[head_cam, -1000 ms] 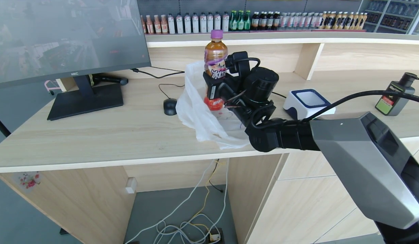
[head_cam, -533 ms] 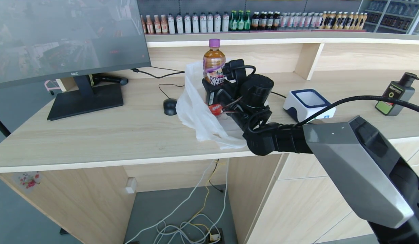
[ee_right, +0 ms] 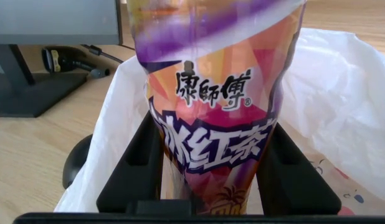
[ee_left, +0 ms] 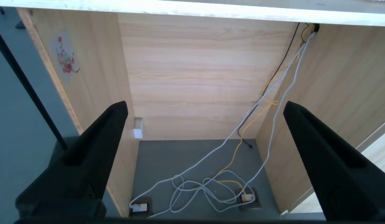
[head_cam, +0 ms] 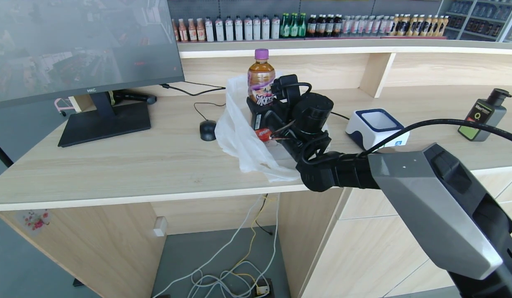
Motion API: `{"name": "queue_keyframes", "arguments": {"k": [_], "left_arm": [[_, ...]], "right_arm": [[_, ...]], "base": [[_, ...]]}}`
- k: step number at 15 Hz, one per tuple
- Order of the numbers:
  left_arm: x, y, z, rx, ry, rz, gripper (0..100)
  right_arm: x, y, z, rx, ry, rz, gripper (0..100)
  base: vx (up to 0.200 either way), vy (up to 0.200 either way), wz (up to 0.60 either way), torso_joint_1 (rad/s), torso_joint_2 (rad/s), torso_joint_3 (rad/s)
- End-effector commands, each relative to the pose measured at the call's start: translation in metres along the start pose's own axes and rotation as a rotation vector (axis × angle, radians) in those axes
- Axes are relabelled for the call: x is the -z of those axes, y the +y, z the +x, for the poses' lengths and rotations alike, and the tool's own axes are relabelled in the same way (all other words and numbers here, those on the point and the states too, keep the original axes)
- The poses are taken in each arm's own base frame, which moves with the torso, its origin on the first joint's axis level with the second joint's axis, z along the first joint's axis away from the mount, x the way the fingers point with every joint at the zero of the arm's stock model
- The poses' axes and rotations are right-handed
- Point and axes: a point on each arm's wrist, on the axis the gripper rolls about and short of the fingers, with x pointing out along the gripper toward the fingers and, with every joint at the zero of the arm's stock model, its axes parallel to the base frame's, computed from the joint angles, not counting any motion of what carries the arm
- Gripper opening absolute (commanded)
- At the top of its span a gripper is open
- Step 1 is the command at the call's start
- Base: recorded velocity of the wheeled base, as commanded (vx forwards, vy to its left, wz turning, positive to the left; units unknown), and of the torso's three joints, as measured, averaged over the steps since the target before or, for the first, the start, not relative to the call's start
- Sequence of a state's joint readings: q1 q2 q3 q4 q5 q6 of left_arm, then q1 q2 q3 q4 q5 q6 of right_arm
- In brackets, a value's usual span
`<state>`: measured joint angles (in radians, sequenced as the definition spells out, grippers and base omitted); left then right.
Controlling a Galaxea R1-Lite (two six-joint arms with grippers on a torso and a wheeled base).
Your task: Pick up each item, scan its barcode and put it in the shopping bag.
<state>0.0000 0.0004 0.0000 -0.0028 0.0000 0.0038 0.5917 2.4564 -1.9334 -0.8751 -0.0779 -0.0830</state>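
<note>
Head view: right tool pinches the tea bottle upright, long axis vertical, its base inside the open mouth of the shopping bag directly beneath.

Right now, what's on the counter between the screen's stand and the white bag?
A black computer mouse lies there, close beside the shopping bag, with bare counter toward the monitor stand. The head view shows it.

Left gripper spread wide; cables on floor under counter.
</note>
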Motion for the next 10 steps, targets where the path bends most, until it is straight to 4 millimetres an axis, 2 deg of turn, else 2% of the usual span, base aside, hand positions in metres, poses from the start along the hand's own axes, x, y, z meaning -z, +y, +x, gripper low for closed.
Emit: {"name": "queue_keyframes", "arguments": {"k": [1, 7, 8, 10], "left_arm": [[0.0, 0.0, 0.0, 0.0, -0.001, 0.001, 100], [0.0, 0.0, 0.0, 0.0, -0.001, 0.001, 100], [0.0, 0.0, 0.0, 0.0, -0.001, 0.001, 100], [0.0, 0.0, 0.0, 0.0, -0.001, 0.001, 100]], "right_arm": [[0.0062, 0.0007, 0.0, -0.001, 0.015, -0.001, 0], [0.0114, 0.0019, -0.0003, -0.004, 0.027, -0.001, 0], [0.0115, 0.002, -0.0003, -0.004, 0.028, -0.001, 100], [0.0133, 0.0012, -0.0002, 0.0, 0.032, -0.002, 100]], "base": [[0.0, 0.0, 0.0, 0.0, 0.0, 0.0], [0.0, 0.0, 0.0, 0.0, 0.0, 0.0], [0.0, 0.0, 0.0, 0.0, 0.0, 0.0], [0.0, 0.0, 0.0, 0.0, 0.0, 0.0]]}}
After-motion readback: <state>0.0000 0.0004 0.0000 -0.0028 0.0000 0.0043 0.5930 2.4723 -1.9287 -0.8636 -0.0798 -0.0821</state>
